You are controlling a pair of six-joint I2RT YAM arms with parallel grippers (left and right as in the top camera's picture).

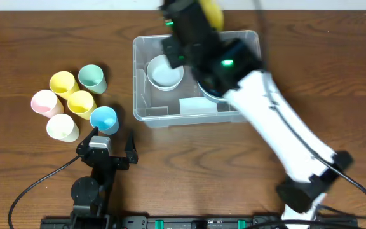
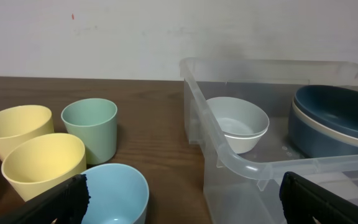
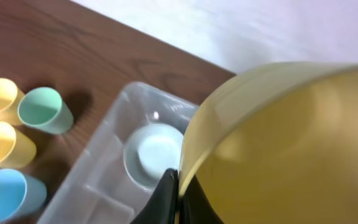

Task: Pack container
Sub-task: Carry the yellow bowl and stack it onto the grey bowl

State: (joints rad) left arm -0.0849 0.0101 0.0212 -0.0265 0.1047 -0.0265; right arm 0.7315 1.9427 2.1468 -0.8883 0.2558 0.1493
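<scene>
One large yellow plastic bowl (image 3: pixel 278 143) is being pinched by its rim in the closed jaws of the right gripper (image 3: pixel 179 193), above the clear rectangular plastic container (image 3: pixel 98 168) lying below them, presumably for lowering in. The left gripper (image 1: pixel 112 140) is being held wide and empty, with the container just ahead of it.

No text, labels or numbers can be read anywhere.

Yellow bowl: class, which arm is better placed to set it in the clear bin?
Right. The right pincer grips the yellow bowl by the rim above the bin; the left pincer stands open beside the blue cup, holding nothing.
</scene>
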